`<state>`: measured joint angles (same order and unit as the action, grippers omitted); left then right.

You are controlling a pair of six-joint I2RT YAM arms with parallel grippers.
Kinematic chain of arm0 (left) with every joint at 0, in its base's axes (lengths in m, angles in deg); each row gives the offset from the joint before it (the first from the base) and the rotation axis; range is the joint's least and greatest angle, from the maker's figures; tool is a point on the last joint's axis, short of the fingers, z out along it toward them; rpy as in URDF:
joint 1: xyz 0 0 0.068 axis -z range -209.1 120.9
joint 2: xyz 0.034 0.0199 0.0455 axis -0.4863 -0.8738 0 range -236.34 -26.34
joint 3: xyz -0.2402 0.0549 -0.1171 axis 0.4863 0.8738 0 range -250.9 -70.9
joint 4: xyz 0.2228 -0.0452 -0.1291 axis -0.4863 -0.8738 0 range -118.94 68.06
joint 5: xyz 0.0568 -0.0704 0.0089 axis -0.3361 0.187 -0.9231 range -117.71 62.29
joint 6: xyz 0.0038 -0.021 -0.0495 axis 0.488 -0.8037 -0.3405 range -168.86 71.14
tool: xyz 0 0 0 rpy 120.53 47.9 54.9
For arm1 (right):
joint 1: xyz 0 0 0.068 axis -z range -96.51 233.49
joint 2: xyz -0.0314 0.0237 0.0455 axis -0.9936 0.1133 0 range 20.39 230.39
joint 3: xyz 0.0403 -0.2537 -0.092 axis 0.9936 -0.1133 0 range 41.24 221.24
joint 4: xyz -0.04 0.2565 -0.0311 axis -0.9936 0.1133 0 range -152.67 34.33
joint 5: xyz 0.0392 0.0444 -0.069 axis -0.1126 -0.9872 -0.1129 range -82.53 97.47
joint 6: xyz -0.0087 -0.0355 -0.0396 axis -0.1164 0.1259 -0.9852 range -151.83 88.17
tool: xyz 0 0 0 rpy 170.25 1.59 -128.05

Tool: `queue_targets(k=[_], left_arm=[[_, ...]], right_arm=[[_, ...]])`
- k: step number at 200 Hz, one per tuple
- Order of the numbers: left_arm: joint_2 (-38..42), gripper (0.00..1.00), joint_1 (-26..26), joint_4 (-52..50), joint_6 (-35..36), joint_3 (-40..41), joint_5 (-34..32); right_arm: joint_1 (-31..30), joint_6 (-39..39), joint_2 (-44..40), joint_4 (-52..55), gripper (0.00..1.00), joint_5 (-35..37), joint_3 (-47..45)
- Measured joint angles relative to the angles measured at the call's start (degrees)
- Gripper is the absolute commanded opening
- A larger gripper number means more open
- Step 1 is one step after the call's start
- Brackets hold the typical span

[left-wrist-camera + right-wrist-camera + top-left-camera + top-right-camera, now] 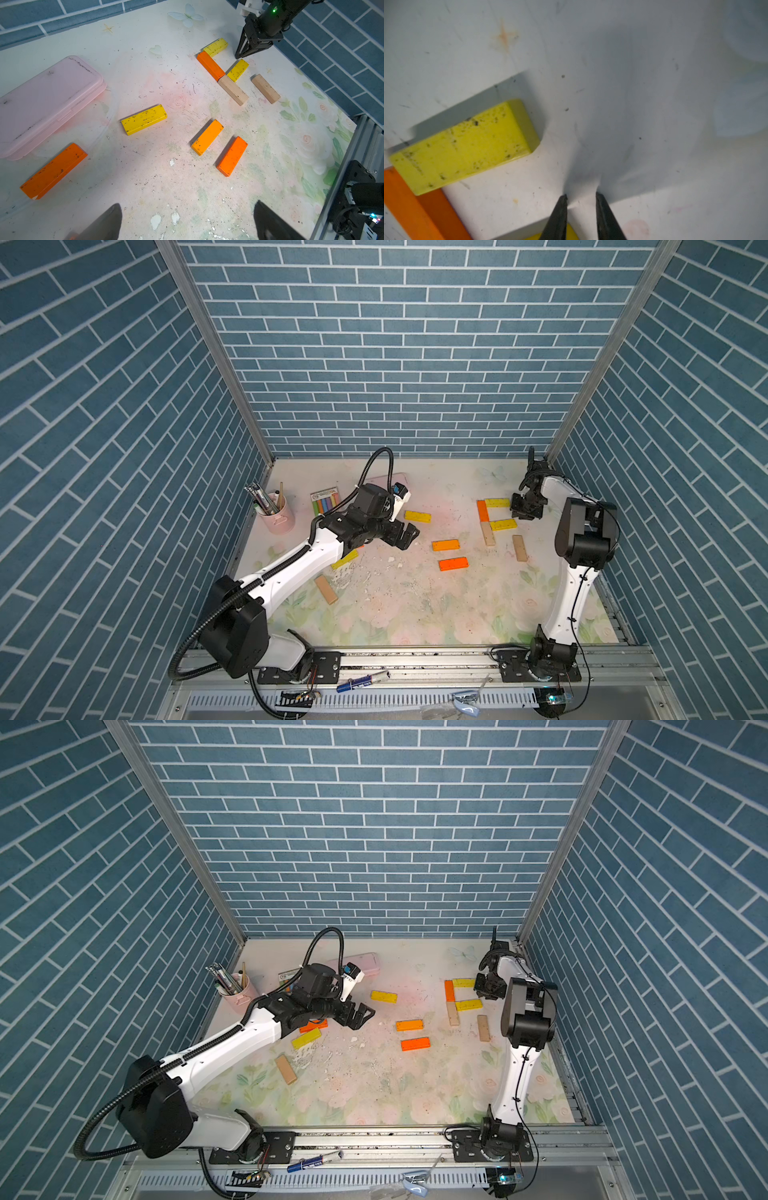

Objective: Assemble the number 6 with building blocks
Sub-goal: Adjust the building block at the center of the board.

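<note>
R gripper (581, 196): tips a narrow gap apart, bare table showing between them, nothing clamped. It points down at the table (187, 187), close over the free end of the mid yellow bar (503, 524) and just beside the top yellow bar (467, 145). My read: it's squaring up the figure's short strokes rather than fetching. Build so far is an orange bar (482, 510) and a tan bar (488, 534) end to end as the spine. Top yellow butts the orange's far end. Mid yellow sticks out at the orange/tan joint, so the upper part of the 6 is laid. A 2nd tan bar (519, 548) lies near, apart from mid yellow and a bit skewed. It's roughly where the lower-right side should go, prob. needs closing up. Bottom stroke not yet there. Spares mid-table: yellow bar (417, 516), amber bar (446, 545), bright orange bar (453, 563), all flat and well apart, so easy to pinch across the width. L gripper (188, 204) has jaws wide apart and empty, hovering clear of the figure, likely parked so it doesn't knock it. Near or partly under the L arm: another yellow bar (345, 559), an orange bar (313, 1026), a tan bar (326, 590). Pink case (47, 99) and chalk pack (325, 501) sit far side, not needed.
</note>
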<state>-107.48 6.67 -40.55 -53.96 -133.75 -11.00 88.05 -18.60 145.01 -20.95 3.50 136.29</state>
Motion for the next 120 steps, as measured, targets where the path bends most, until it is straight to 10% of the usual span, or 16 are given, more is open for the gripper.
queue_targets(k=[120], left_arm=[[0.0,0.99,0.0,-0.02,0.02,0.0,-0.02]], right_arm=[[0.0,-0.07,-0.68,-1.31,0.21,0.0,-1.4]])
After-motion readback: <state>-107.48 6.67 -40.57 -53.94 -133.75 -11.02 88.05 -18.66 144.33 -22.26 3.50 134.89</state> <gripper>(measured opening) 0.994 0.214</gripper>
